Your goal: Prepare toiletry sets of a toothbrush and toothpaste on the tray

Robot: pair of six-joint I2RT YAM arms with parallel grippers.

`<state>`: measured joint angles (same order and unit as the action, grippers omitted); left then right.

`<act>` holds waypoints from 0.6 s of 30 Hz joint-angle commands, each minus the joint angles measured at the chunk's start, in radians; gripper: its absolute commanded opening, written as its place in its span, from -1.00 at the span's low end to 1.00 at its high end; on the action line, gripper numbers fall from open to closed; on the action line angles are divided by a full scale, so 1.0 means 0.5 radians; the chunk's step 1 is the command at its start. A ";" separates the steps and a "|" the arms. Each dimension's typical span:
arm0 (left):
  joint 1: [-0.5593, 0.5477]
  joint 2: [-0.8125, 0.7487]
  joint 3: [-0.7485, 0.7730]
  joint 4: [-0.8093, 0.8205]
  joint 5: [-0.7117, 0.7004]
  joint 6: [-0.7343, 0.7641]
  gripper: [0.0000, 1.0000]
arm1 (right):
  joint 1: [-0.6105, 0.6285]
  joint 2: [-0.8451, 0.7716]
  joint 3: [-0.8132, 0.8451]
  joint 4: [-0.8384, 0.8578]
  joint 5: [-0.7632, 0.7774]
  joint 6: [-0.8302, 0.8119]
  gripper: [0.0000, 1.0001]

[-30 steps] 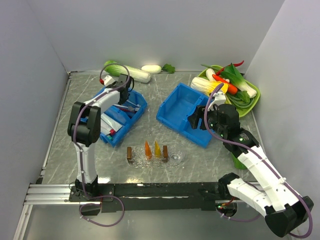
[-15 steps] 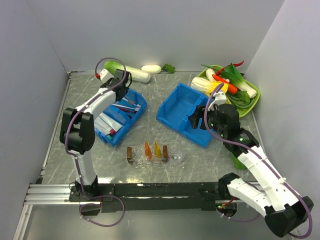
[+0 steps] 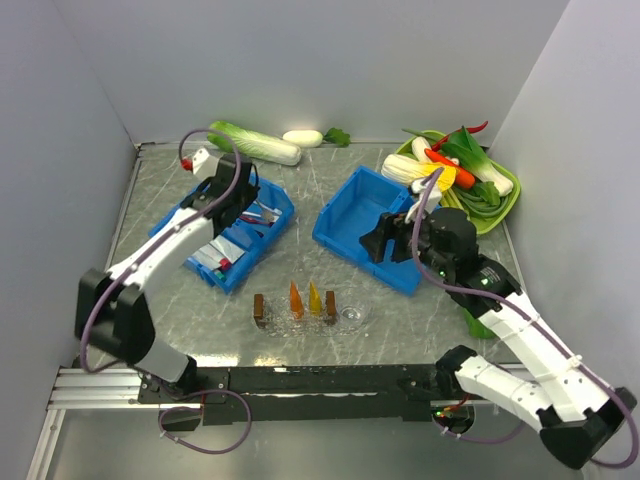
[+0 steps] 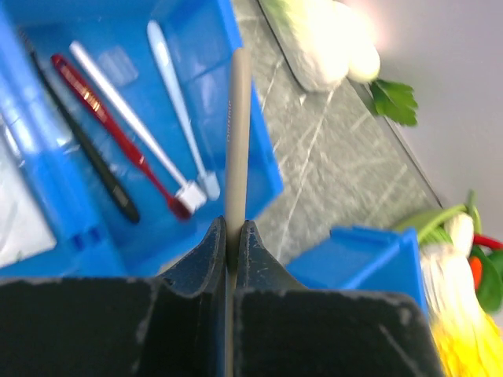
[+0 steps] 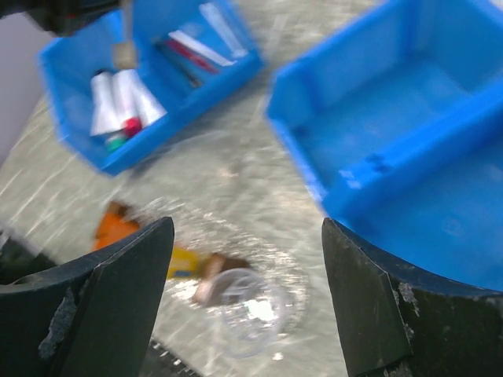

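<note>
At the left gripper (image 4: pixel 233 236): clamps tight on the handle of the toothbrush (image 4: pixel 238 133), jaws pressed together around it. Hangs above the left blue bin (image 3: pixel 222 235), toothbrush crossing the bin wall toward the table (image 3: pixel 305 180). Places the toothbrush well apart from the tray (image 3: pixel 358 318).

In the left blue bin: holds a red toothbrush (image 4: pixel 118 129), a white toothbrush (image 4: pixel 130 118), a pale blue toothbrush (image 4: pixel 179 102) and a black toothbrush (image 4: pixel 90 153), with white tubes (image 5: pixel 118 102) in the next compartment.

On the tray, near the front edge between both arms: carries small brown, orange and yellow items (image 3: pixel 295 300).

At the right gripper (image 5: pixel 245 228): stands with jaws wide apart, gripping nothing. Hovers at the near wall of the right blue bin (image 3: pixel 355 215).

At the back right corner: green tray of vegetables (image 3: pixel 505 195).
</note>
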<state>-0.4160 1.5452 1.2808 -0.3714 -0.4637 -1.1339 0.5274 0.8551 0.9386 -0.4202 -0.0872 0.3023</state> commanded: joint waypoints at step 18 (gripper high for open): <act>-0.490 -1.053 -0.843 -0.027 0.142 -0.337 -0.98 | 1.209 0.937 0.739 -0.108 0.769 0.224 0.52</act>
<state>-0.6197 1.0618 0.8810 -0.3870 -0.3901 -1.2522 1.0908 1.2732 1.2133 -0.4606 0.2302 0.3870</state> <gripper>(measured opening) 0.050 0.768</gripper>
